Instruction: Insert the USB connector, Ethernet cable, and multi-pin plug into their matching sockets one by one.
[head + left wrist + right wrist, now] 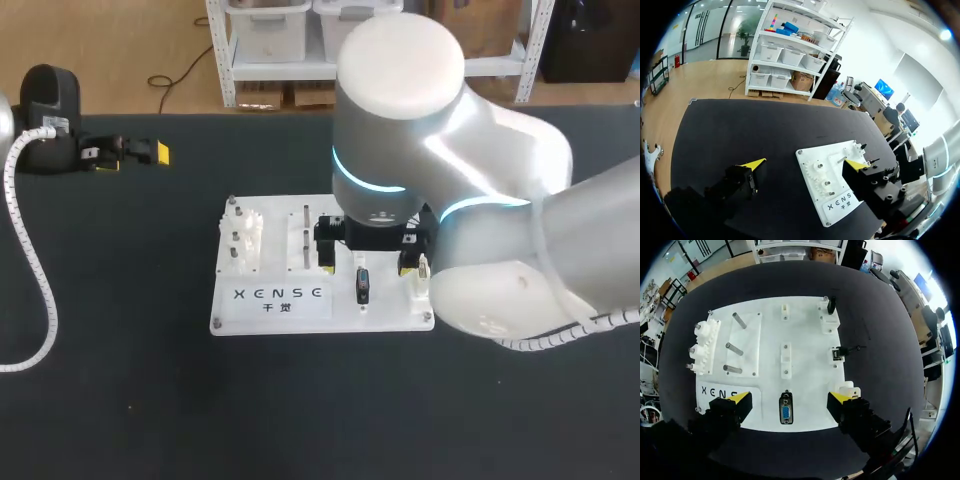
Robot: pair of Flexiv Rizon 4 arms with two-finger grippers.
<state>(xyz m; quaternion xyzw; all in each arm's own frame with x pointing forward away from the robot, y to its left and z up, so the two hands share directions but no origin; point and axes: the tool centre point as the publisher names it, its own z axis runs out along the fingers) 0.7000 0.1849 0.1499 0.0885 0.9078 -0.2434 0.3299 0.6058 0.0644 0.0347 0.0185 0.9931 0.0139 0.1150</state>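
Two arms are seen at the black desk, and both tools are open. The right arm is hung over the white board from the right side. Its right tool is released, with the yellow-tipped fingers spread wide. Between those fingers, touched by neither, a multi-pin connector with a blue face is seated near the board's front edge. Just beside it a printed label is carried: one line of large letters with two smaller characters beneath. In the right wrist view part of that label is covered by a finger. Farther ahead of the tool, two small black plugs are set in white holders along one side of the board, though which plug each is cannot be told. On the opposite side a white geared block is mounted, with three metal pegs beside it. Over at the desk's far left, well apart from the board, the left tool is held raised. Its fingers are likewise opened, and only bare desk is found near them.
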